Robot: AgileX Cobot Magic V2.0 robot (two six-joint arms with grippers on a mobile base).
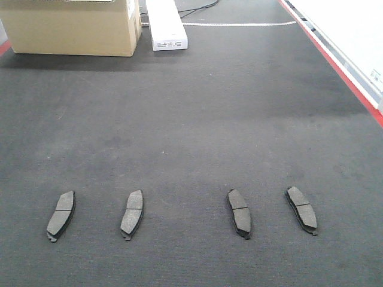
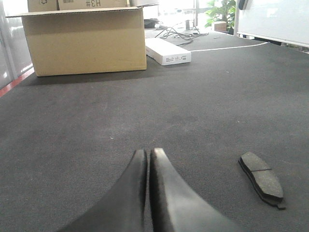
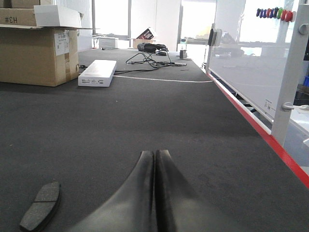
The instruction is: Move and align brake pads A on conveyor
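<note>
Stretching across every view, the wide dark charcoal felt-textured conveyor belt point(image 1: 197, 113) carries everything here, its red stripe running along the right edge. At its far end sits a big tan cardboard box point(image 1: 72, 27) with a long white carton point(image 1: 166, 24) beside it, both well apart from the work area and likely just stored there.

Near the front edge, the four small flat dark-grey crescent brake pads lie in a rough row: the far-left pad point(image 1: 61, 215), the inner-left pad point(image 1: 132, 213), the inner-right pad point(image 1: 239, 213) and the far-right pad point(image 1: 301, 209). The left pair tilts one way and the right pair the other, with a wider gap between the two pairs, so the row looks only partly aligned and the spacing probably needs evening out.

The left gripper point(image 2: 148, 154) is held high over bare belt, its black fingers pressed together and holding nothing, with one pad just off to its right. The right gripper point(image 3: 155, 155) mirrors it, fingers closed and empty, a pad lying to its lower left.
</note>
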